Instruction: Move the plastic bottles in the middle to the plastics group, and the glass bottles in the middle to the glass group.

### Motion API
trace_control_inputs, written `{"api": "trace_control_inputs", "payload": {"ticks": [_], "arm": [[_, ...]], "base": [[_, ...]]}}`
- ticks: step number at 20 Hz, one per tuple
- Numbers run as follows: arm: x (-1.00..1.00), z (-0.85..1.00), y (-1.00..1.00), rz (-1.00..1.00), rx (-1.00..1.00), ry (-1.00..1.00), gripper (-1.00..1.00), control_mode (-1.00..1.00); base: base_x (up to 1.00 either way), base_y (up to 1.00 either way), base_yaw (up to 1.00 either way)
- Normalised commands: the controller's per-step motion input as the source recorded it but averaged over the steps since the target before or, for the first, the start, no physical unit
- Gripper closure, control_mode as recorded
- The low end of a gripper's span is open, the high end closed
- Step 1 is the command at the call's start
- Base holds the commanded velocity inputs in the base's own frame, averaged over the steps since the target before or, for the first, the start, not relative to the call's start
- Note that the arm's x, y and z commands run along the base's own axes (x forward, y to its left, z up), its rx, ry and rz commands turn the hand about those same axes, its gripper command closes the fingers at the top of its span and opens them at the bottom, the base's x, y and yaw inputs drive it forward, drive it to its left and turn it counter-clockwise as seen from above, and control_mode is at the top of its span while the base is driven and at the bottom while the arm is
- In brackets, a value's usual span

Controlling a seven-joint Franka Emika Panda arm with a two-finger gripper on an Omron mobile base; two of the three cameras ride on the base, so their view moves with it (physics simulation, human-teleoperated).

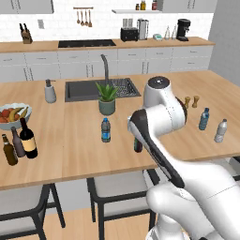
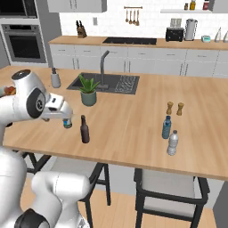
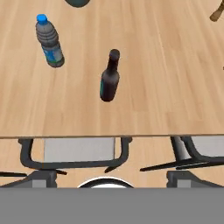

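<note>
Item: beer bottle, dark brown glass, standing upright on island counter nr front edge, long axis vertical, neck up. Water bottle stands to its side, apart. I judge the glass rigid, slick, breakable, fairly heavy; I'd take it at the body below the shoulder. Fingers spread wide, holding nothing.

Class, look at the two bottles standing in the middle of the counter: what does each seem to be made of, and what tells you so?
Beer bottle: likely glass, dark brown and glossy, with a slim neck. Water bottle: likely plastic, clear, ribbed body, blue cap and label band. Rendered images, so the materials are judged by look.
</note>
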Motion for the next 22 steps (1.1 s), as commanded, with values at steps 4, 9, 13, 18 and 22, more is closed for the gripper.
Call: {"api": "trace_control_inputs", "payload": {"ticks": [4,9,13,18,22], "arm": [[0.24,0.01,-0.92,-0.17,0.23,-0.05,-1.00,-1.00],[0.73,-0.01,-0.39,-0.08,0.22,0.00,-1.00,-1.00],[0.48,-0.07,0.06,-0.01,0.02,0.02,-1.00,-1.00],[0.23,-0.17,0.19,0.00,0.00,0.00,-1.00,-1.00],[0.44,-0.42,0.23,0.00,0.00,0.00,-1.00,-1.00]], "base": [[0.00,0.00,0.00],[0.00,0.00,0.00],[0.00,0.00,0.00],[0.00,0.00,0.00],[0.00,0.00,0.00]]}}
